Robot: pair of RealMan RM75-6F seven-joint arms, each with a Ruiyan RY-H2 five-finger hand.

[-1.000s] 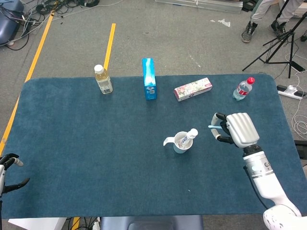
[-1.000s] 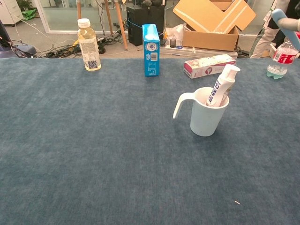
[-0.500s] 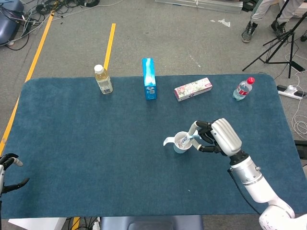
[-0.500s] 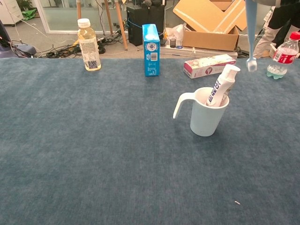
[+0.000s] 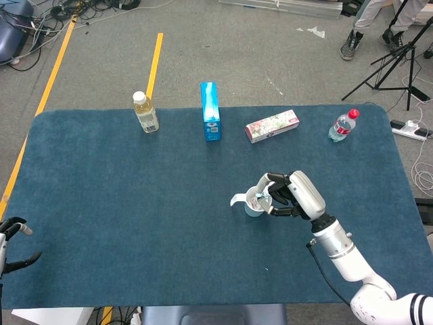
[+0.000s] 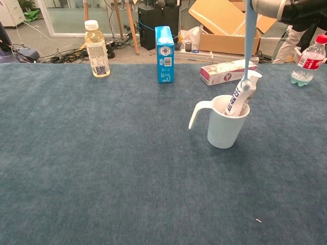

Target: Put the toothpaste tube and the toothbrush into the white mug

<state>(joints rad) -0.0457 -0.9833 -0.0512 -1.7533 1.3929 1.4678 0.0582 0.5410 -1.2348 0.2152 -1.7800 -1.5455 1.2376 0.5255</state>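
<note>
The white mug [image 6: 225,125] [image 5: 254,203] stands right of the table's middle, its handle to the left. The toothpaste tube [image 6: 241,93] leans inside it, cap up. My right hand [image 5: 295,196] [image 6: 291,8] hovers just right of and above the mug, holding the light-blue toothbrush [image 6: 248,41] upright with its head down. The brush head hangs beside the tube's cap, above the mug's rim. My left hand [image 5: 12,244] stays at the table's near left edge, holding nothing, fingers apart.
Along the far edge stand a yellow-drink bottle [image 5: 145,112], an upright blue box [image 5: 210,111], a flat floral box [image 5: 272,126] and a red-capped water bottle [image 5: 342,125]. Cardboard boxes [image 6: 232,23] lie beyond the table.
My right hand has carried the toothbrush leftward from the table's right side to above the mug, turning it head-down. The left hand has not moved.
</note>
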